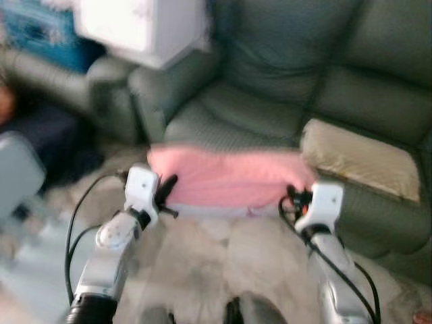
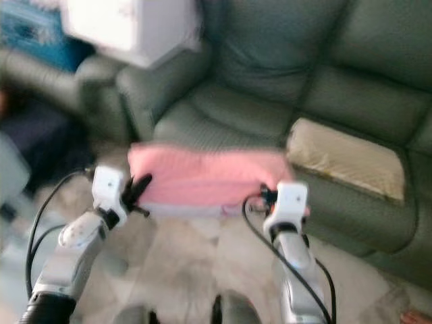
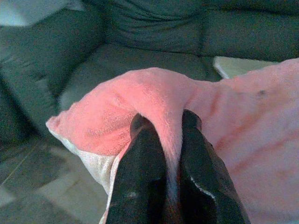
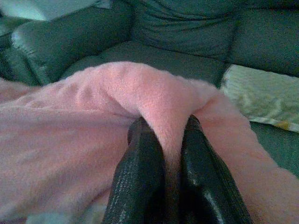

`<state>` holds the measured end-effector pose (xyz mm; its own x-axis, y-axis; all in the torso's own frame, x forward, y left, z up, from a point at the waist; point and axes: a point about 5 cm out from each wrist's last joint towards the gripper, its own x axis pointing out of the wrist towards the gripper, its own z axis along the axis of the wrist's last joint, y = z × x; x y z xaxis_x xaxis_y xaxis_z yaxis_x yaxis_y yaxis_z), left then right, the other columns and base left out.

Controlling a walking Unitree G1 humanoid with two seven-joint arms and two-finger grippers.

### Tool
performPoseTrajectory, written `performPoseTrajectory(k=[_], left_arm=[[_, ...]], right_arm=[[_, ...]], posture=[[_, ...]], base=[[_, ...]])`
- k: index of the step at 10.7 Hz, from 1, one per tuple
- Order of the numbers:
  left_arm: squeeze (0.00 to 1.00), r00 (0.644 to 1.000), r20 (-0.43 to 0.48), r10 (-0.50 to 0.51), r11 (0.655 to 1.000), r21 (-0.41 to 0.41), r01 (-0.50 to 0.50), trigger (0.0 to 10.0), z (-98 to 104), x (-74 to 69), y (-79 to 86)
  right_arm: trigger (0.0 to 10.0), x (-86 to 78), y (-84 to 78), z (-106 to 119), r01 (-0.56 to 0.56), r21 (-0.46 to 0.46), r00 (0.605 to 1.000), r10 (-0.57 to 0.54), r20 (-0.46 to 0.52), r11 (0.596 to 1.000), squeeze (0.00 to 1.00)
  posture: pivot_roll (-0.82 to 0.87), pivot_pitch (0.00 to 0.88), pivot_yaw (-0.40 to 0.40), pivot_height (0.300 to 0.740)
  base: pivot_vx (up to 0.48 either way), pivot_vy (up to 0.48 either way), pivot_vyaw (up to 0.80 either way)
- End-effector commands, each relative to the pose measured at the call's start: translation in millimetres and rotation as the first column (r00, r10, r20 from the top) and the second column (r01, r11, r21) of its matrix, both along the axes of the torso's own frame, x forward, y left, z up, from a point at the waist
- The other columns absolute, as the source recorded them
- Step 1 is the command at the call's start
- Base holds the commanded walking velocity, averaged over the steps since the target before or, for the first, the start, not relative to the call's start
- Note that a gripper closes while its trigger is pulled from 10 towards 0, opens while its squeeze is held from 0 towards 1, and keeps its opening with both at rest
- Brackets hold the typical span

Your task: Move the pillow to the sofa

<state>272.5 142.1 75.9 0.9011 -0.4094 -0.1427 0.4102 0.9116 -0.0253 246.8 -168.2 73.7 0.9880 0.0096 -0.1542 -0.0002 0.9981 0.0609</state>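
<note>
A pink fluffy pillow (image 1: 229, 177) hangs in the air between my two arms, just in front of the grey-green sofa (image 1: 270, 88). My left gripper (image 1: 167, 192) is shut on the pillow's left end, a fold of pink fabric pinched between its black fingers (image 3: 145, 158). At the pillow's right end my right gripper (image 1: 294, 197) is likewise shut on a fold, which bulges up over its fingers (image 4: 140, 163). The sofa's left seat cushion (image 1: 223, 121) lies directly beyond the pillow.
A beige pillow lies on part of the sofa's middle seat. A white box-like object (image 1: 142, 27) stands above the sofa's left armrest (image 1: 145, 88). Dark clothing and blue items (image 1: 40, 34) lie at the far left. The floor (image 1: 202, 263) below is pale and mottled.
</note>
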Motion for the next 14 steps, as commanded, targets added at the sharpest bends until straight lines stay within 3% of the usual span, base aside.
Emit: performPoseTrajectory(k=[1,5,8,10,14], left_arm=[[0.00,0.999,0.031,-0.042,0.999,-0.018,0.042,10.0,7.4,3.3,-13.4],[0.00,0.999,0.030,-0.044,0.999,-0.021,0.044,10.0,7.2,4.1,-14.8],[0.00,0.999,0.028,-0.045,0.999,-0.022,0.046,10.0,6.9,4.7,-15.7],[0.00,0.999,0.024,-0.040,0.999,-0.021,0.041,10.0,6.6,5.4,-15.8],[0.00,0.999,0.015,-0.039,0.999,-0.015,0.039,10.0,5.1,5.5,-16.7]], right_arm=[[10.0,0.3,-12.6,5.2,0.042,-0.026,0.999,-0.042,0.021,0.999,0.00],[10.0,0.9,-12.5,4.8,0.046,-0.024,0.999,-0.045,0.019,0.999,0.00],[10.0,1.3,-12.4,5.3,0.044,-0.024,0.999,-0.043,0.023,0.999,0.00],[10.0,1.3,-11.8,5.2,0.041,-0.026,0.999,-0.041,0.023,0.999,0.00],[10.0,0.7,-10.7,5.2,0.037,-0.025,0.999,-0.036,0.025,0.999,0.00]], posture=[[-0.06,0.089,-0.035,0.740],[-0.06,0.088,-0.035,0.740],[-0.06,0.088,-0.035,0.740],[-0.06,0.089,-0.034,0.740],[-0.07,0.091,-0.033,0.740]], base=[[0.439,0.000,-0.80],[0.439,0.000,-0.80],[0.378,0.294,-0.64],[0.311,0.360,-0.21],[0.000,0.471,0.00]])
